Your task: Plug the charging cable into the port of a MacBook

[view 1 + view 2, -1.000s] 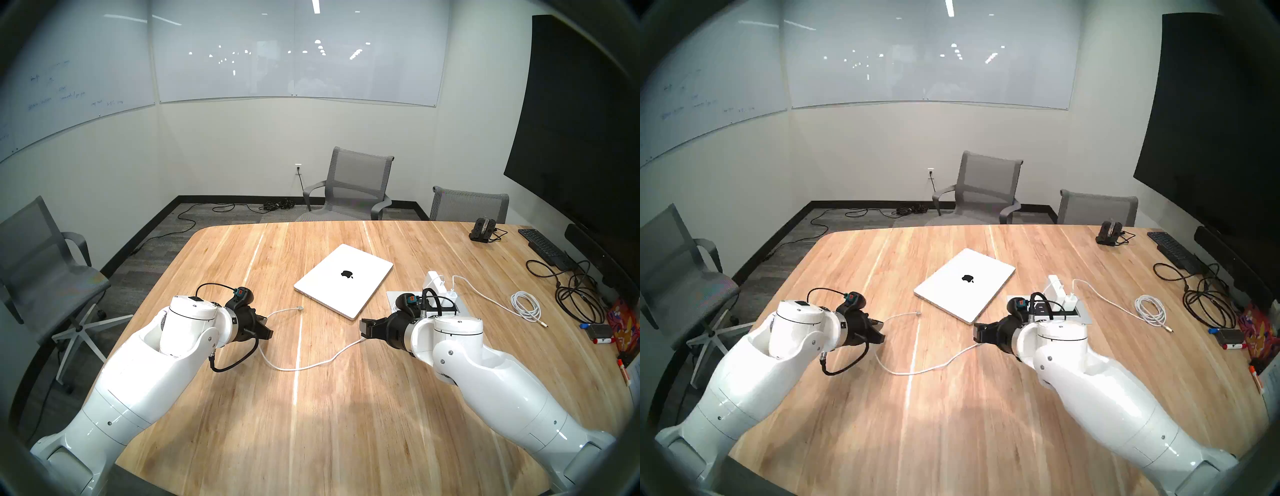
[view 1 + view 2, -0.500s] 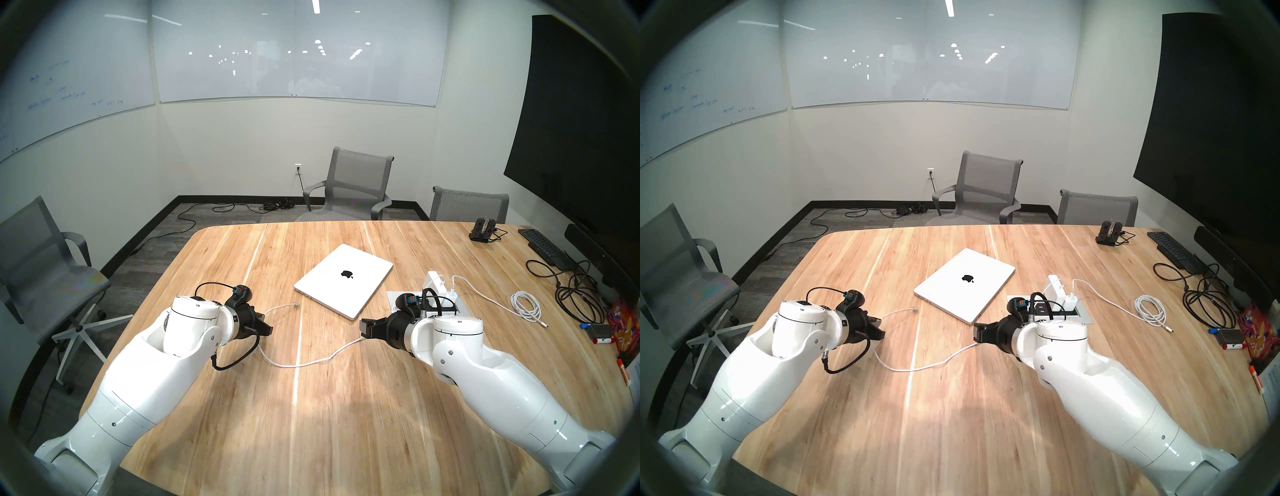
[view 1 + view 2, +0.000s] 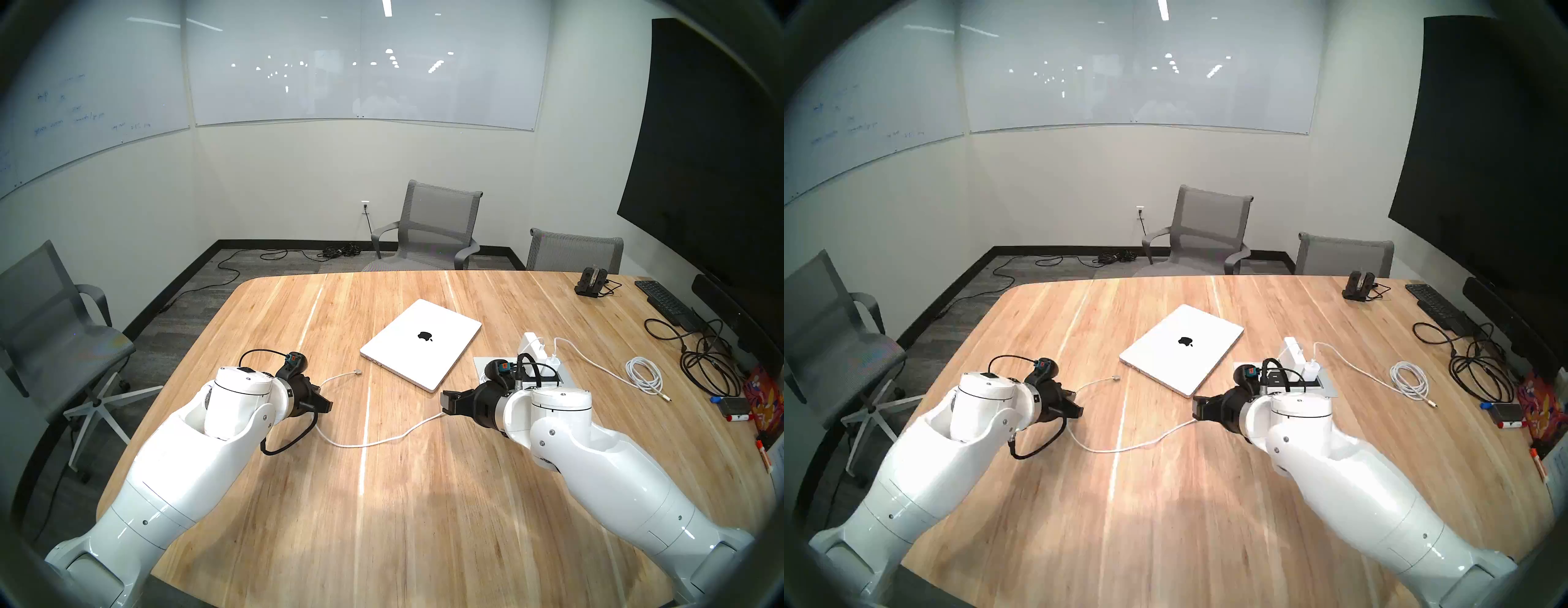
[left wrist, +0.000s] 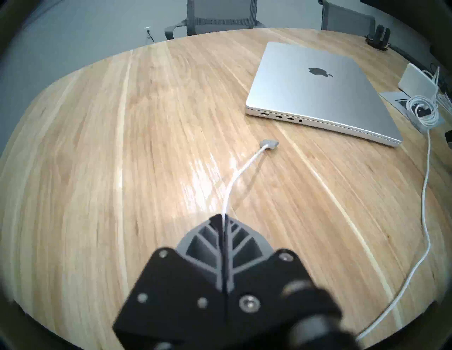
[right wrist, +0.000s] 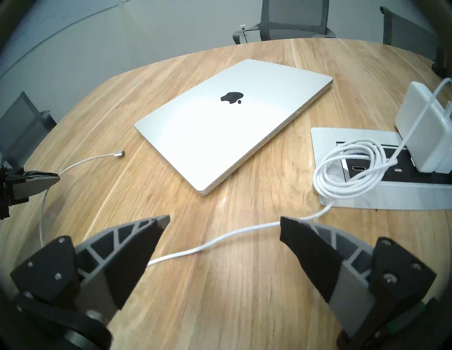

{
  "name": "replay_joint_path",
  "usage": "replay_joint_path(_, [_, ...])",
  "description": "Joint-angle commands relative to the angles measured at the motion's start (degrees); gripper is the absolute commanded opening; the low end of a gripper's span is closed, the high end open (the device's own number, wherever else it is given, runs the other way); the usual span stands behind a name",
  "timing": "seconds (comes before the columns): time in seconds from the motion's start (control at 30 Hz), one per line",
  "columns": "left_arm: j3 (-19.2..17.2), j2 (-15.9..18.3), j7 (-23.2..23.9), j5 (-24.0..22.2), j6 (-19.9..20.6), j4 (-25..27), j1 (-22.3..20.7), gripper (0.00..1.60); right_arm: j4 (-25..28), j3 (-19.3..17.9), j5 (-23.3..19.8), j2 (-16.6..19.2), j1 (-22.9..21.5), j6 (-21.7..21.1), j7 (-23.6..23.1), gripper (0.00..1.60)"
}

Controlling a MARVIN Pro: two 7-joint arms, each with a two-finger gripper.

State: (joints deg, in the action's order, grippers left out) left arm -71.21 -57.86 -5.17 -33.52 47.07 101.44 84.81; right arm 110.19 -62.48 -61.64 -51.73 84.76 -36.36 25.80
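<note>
Cable plug (image 4: 269,142) on table (image 4: 122,146) just before MacBook (image 4: 315,92), apart.

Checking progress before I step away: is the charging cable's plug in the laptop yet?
Not yet. The plug lies on the table, short of the laptop's ports, with the left gripper shut on the cable.

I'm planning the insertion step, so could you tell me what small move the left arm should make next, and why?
Probably ease the left gripper forward toward the MacBook. It is shut on the charging cable some way behind the plug, which lies short of the row of ports on the near edge.
</note>
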Motion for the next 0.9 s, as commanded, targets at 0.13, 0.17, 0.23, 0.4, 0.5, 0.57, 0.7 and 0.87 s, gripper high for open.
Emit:
replay_joint_path(0.13, [-0.2, -0.4, 0.6, -0.4, -0.1, 0.2, -0.8, 1.60, 0.9, -0.1, 0.1, -0.1, -0.4, 0.0, 0.0, 1.60])
replay_joint_path(0.17, [-0.2, -0.4, 0.6, -0.4, -0.2, 0.2, -0.8, 1.60, 0.9, -0.1, 0.1, -0.1, -0.4, 0.0, 0.0, 1.60])
replay_joint_path(0.23, [-0.2, -0.5, 0.7, -0.5, -0.1, 0.1, -0.8, 1.60, 0.9, -0.1, 0.1, -0.1, -0.4, 0.0, 0.0, 1.60])
replay_joint_path(0.4, [-0.3, -0.3, 1.4, -0.7, -0.3, 0.1, -0.9, 1.60, 0.9, -0.1, 0.1, -0.1, -0.4, 0.0, 0.0, 1.60])
replay_joint_path(0.5, [-0.3, 0.5, 2.5, -0.9, -0.6, 0.7, -1.0, 1.60, 0.9, -0.1, 0.1, -0.1, -0.4, 0.0, 0.0, 1.60])
replay_joint_path(0.57, [-0.2, 0.7, 3.0, -0.9, -0.3, 1.0, -1.3, 1.60, 0.9, -0.1, 0.1, -0.1, -0.4, 0.0, 0.0, 1.60])
replay_joint_path(0.7, [0.1, 1.5, 4.5, -1.1, 0.3, 0.8, -2.6, 1.60, 0.9, -0.1, 0.1, -0.1, -0.4, 0.0, 0.0, 1.60])
replay_joint_path(0.87, [0.9, 3.2, 7.0, -1.3, 1.9, 1.1, -4.8, 1.60, 0.9, -0.1, 0.1, -0.1, -0.4, 0.0, 0.0, 1.60])
